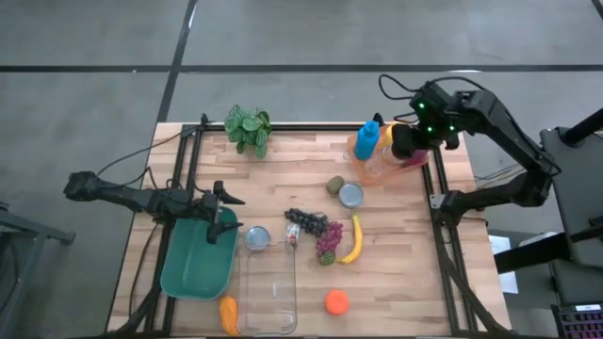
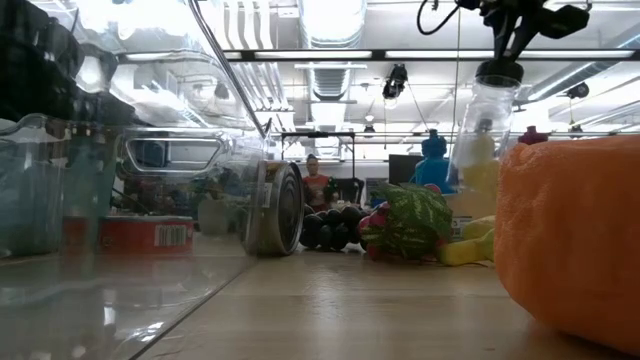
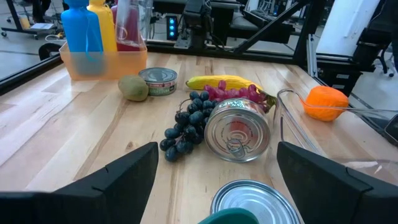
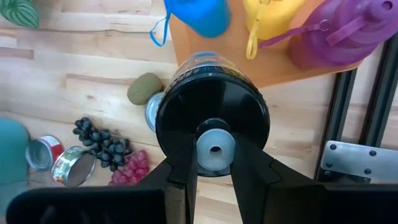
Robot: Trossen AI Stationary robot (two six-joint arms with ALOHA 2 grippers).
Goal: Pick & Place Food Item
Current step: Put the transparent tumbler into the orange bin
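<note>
Closest to the low camera is an orange (image 2: 570, 240) filling the right edge, with the wall of a clear container (image 2: 110, 230) on the left.

The right jaws are clenched on the pale spout of a clear bottle (image 2: 487, 120), which hangs upright in the air. It has a broad black lid (image 4: 212, 118) and a see-through body; whether anything is inside is hard to say.

From above, the bottle hangs over the orange tray (image 1: 358, 155) at the desk's far right. The right wrist view shows what stays in that tray: a blue bottle (image 4: 196, 14), a yellow one (image 4: 267, 15) and a purple one (image 4: 348, 31).

The left jaws stand wide and empty over the teal bin (image 1: 193, 268). The left wrist view looks across to a tipped can (image 3: 236, 130), dark grapes (image 3: 186, 124), a banana (image 3: 221, 81) and a kiwi (image 3: 133, 88).

The desk (image 1: 405, 273) is pale wood planking in a black frame, with a leafy plant (image 1: 248, 127) at its far edge. Beyond it the low view shows a room with ceiling strip lights and a seated person (image 2: 318, 183).
</note>
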